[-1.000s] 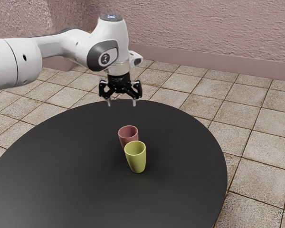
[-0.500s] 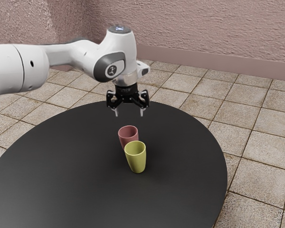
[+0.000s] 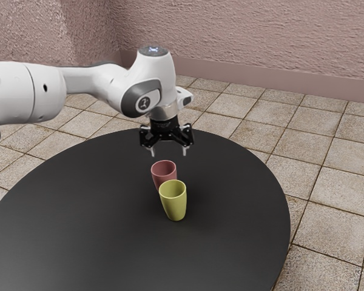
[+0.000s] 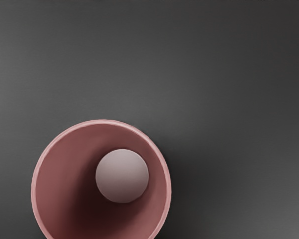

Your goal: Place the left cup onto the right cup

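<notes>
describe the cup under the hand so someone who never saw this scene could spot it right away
Find the round black table on the tiled floor; two upright cups stand close together near its middle. The one meant is the pink cup, below the open hand and nearer the wall. Colour settles it: its neighbour in front is the yellow-green cup.

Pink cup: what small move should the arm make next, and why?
Probably lower straight down. The gripper hangs open above the pink cup, which stands upright and ungrasped on the table, close to the yellow cup.
</notes>
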Tool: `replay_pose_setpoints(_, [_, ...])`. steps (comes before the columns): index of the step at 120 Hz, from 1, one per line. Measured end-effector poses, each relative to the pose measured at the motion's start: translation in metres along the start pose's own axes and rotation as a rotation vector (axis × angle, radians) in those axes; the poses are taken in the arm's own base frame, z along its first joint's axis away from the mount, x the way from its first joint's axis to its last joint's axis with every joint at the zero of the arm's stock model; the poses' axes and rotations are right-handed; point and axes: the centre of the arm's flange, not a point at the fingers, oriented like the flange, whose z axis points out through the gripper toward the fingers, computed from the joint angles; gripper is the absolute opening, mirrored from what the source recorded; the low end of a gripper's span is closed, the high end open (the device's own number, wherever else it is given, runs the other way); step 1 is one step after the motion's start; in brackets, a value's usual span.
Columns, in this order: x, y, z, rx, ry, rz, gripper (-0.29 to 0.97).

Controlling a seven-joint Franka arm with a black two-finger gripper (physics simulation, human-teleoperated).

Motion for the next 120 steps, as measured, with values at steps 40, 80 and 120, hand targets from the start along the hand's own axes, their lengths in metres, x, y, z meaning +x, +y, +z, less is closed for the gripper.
replay_pose_setpoints(40, [0.002,0.005,0.019,-0.015,-0.002,-0.006,0.68])
replay_pose_setpoints(80, [0.005,0.008,0.042,-0.022,-0.012,-0.009,0.68])
replay_pose_setpoints(120, [0.007,0.011,0.062,-0.026,-0.013,-0.005,0.68])
